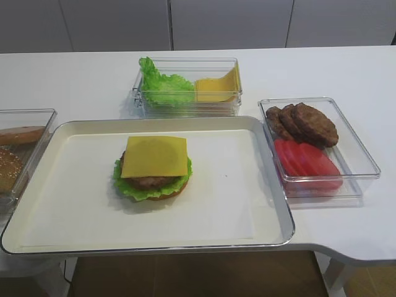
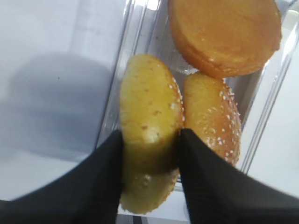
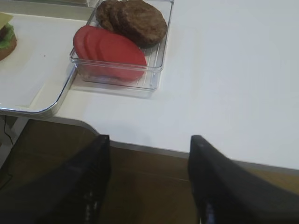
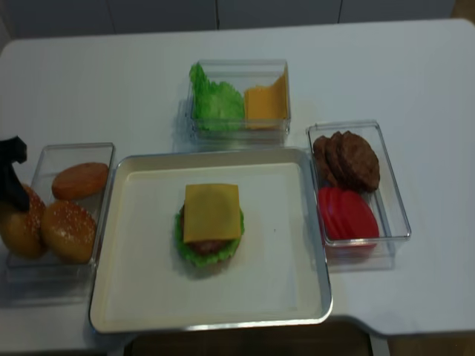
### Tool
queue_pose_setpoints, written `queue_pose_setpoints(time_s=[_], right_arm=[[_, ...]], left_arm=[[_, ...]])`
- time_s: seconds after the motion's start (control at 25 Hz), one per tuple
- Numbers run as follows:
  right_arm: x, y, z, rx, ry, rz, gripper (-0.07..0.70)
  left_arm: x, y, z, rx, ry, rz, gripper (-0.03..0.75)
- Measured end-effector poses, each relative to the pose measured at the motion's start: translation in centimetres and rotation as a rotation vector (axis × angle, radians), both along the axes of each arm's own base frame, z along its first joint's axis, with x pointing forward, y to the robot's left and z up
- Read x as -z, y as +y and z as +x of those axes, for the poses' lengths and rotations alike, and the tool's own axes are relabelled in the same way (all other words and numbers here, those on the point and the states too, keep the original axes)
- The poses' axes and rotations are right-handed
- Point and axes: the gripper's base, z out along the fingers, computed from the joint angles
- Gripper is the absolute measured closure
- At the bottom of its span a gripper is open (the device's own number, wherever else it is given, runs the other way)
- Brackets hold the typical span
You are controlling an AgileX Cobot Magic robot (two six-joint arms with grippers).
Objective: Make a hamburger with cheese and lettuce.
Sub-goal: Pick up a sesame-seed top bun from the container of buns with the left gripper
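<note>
left tool [image 2: 150, 140]: clamped on sesame bun top [image 2: 149, 112] (above bun box)
right tool [image 3: 148, 144]: fingers apart, holding nothing
hamburger [image 1: 152, 168]: cheese [image 1: 155, 156] uppermost

My left gripper [image 2: 150, 158] is closing its two black fingers [image 2: 100, 186] on a golden bun top [image 2: 149, 126], one pad pressing each side of it. The bun is standing on edge between them, its lower part bulging out below my grip and showing a few pale sesame seeds. Just beside it, on the right, a second seeded bun [image 2: 212, 119] is leaning on its edge. Above them a flatter orange-brown bun piece [image 2: 224, 35] is lying in a clear plastic box [image 2: 268, 100]. The white table [image 2: 51, 79] is spreading to the left, carrying a soft grey shadow.
</note>
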Motion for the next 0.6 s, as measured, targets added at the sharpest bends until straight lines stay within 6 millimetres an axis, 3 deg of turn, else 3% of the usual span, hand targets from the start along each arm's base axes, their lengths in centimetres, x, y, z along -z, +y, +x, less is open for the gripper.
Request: queue_pose_setpoints(time_s=[0.6], right_arm=[[0.0, 0.0, 0.0, -0.001, 0.002, -0.001, 0.205]], left_arm=[[-2.2, -0.2, -1.6, 0.018, -0.058, 0.073, 0.454]])
